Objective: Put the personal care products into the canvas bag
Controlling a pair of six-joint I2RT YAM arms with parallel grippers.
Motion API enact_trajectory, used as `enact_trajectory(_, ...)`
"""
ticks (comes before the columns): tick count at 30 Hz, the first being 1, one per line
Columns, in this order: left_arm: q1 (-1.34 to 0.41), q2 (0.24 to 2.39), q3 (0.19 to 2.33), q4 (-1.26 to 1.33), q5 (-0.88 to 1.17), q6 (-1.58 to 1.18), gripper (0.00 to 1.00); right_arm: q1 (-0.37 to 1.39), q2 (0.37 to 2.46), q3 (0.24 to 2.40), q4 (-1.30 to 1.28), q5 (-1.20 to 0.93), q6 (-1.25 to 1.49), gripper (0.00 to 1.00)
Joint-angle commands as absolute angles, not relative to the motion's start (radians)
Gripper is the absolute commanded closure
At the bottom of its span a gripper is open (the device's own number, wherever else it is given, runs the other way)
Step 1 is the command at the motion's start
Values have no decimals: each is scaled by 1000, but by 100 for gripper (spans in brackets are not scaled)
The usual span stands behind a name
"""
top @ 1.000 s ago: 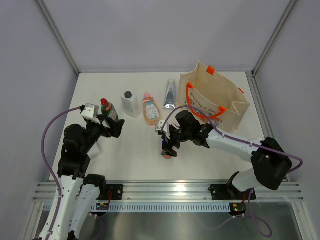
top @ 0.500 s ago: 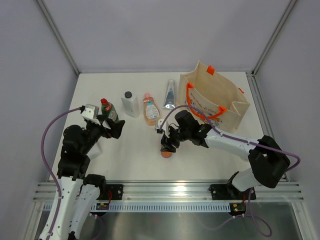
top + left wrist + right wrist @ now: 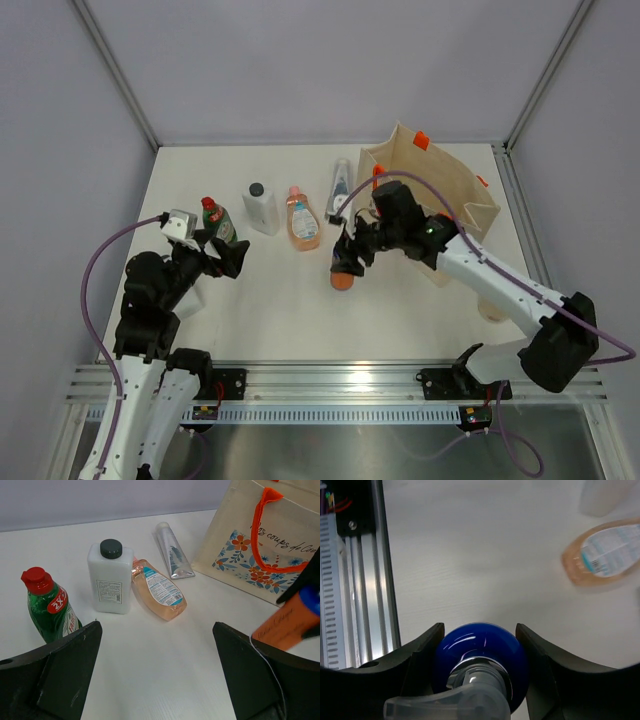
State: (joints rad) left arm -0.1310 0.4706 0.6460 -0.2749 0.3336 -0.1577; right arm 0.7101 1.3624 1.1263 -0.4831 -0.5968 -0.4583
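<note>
- Your right fingers (image 3: 420, 655) are closed on the orange bottle (image 3: 343, 275), pinching it at its blue cap end. The orange body hangs slanted below the grip and looks to be off the counter (image 3: 260, 310), just beside the near left corner of the bag (image 3: 470, 200).
- Expect that bottle to be light, stiff and smooth. With the hold this high, the body can swing or twist, so carry it gently and keep the squeeze firm.
- Treat the bag as soft. Its canvas walls will give if you bump them, and the orange handles hang down outside the walls, where a hanging bottle could snag. Come in from above, between the handles.
- Your left fingers (image 3: 55, 675) stand wide apart and hold nothing, with the green bottle (image 3: 49, 606) just ahead of them.
- The green bottle and the white bottle (image 3: 110, 580) stand upright. They look rigid and easy to tip, so take each across the body, below the cap.
- The pink bottle (image 3: 159, 590) lies flat, close to the white one. Grip across its narrower sides.
- The tube (image 3: 172, 554) lies flat near the bag. It is probably soft and thin, so pinch it across its width, nearer the cap.
</note>
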Motion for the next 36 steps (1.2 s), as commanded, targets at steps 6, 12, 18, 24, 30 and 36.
enact_trajectory(6, -135, 459, 647, -224, 364, -149, 1, 408, 1269, 1557, -486, -605, -324, 100)
enact_trajectory(12, -135, 454, 649, -227, 365, -149, 1, 113, 1333, 1736, -514, -577, -296, 100)
enact_trajectory(18, -135, 453, 649, -224, 377, -149, 1, -66, 1434, 1753, -607, -621, -362, 100)
enact_trajectory(24, -135, 451, 649, -224, 380, -147, 1, -75, 1462, 1628, -643, -635, -472, 100)
enact_trajectory(30, -135, 453, 649, -224, 383, -147, 1, -75, 1518, 1583, -653, -536, -599, 100)
enact_trajectory(36, -135, 451, 649, -224, 383, -147, 1, -74, 1578, 1588, -753, -420, -797, 100)
